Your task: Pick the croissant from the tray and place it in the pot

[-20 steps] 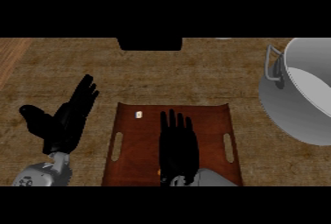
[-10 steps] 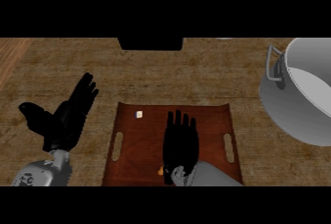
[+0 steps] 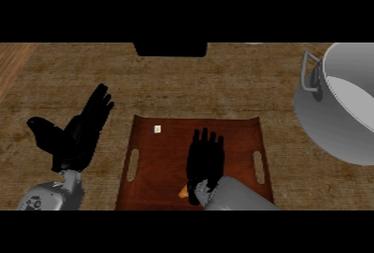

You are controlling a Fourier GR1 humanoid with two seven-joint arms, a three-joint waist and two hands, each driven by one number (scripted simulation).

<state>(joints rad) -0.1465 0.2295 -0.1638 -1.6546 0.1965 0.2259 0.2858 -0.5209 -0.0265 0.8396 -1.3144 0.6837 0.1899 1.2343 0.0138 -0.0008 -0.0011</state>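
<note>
A dark red-brown tray [image 3: 241,133] with slot handles lies on the counter in the lower middle. My right hand [image 3: 205,160] hovers flat over the tray with its fingers straight and pointing away from me. A small orange tip of the croissant [image 3: 182,193] peeks out beside the wrist, at the tray's near edge; the rest is hidden under the hand and forearm. A large grey pot [image 3: 343,113] with a side handle stands at the right edge. My left hand [image 3: 76,133] rests open to the left of the tray, fingers up.
A small white tag [image 3: 157,129] lies in the tray's far left corner. A dark rectangular opening [image 3: 170,49] sits at the counter's far edge. A lighter wooden strip [image 3: 13,64] runs along the far left.
My right hand has shifted slightly to the right and back toward me over the tray. A little more of the orange bit of croissant now shows by the wrist. The left hand has not moved.
</note>
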